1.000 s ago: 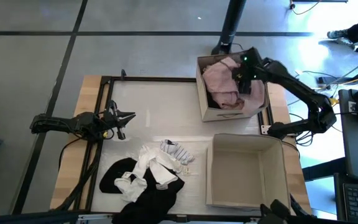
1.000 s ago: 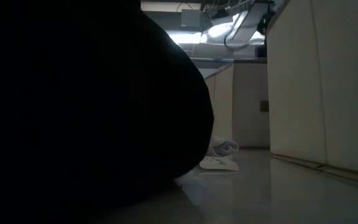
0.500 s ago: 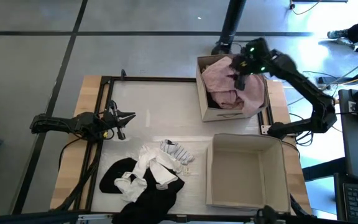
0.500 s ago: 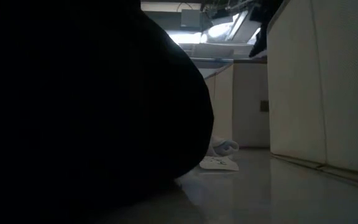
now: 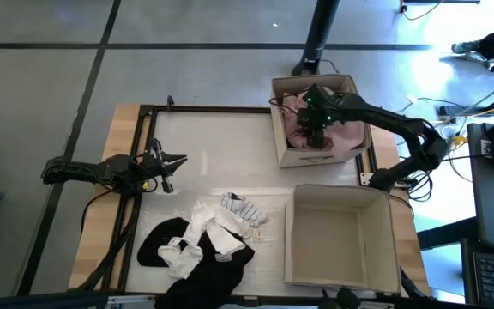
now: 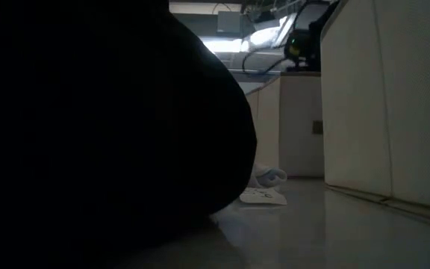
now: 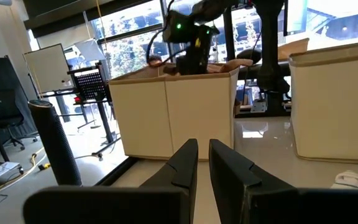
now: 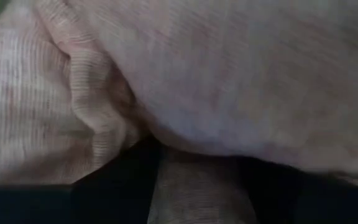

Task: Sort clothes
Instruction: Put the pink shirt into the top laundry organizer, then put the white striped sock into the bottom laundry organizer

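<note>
A pale pink garment (image 5: 297,110) lies bunched in the far cardboard box (image 5: 320,154). My right gripper (image 5: 316,116) is down inside that box on the garment, which fills the right wrist view (image 8: 229,74). A heap of black clothes (image 5: 204,266) and small white ones (image 5: 211,230) lies on the table near the front edge, with a striped white piece (image 5: 243,209) beside it. My left gripper (image 5: 177,160) waits shut and empty at the table's left side, also seen in the left wrist view (image 7: 202,155). The plaid shirt and the navy piece do not show. My right gripper has a fold of the pink garment (image 8: 197,180) between its two fingers (image 8: 120,183). It comes from above, slanting down into the box. The garment lies bunched in the box under and around the fingers. One layer or several, I cannot tell.
A second cardboard box (image 5: 341,236) stands open at the table's near right, and no clothes show in it. A black garment (image 6: 110,134) close to the low camera blocks most of that view. A dark frame (image 5: 148,120) runs along the table's left and far edges.
My right gripper was first above the far box with pink cloth, then went down and toward the table's left, into the box and onto the pink garment. The garment has settled lower in the box.
</note>
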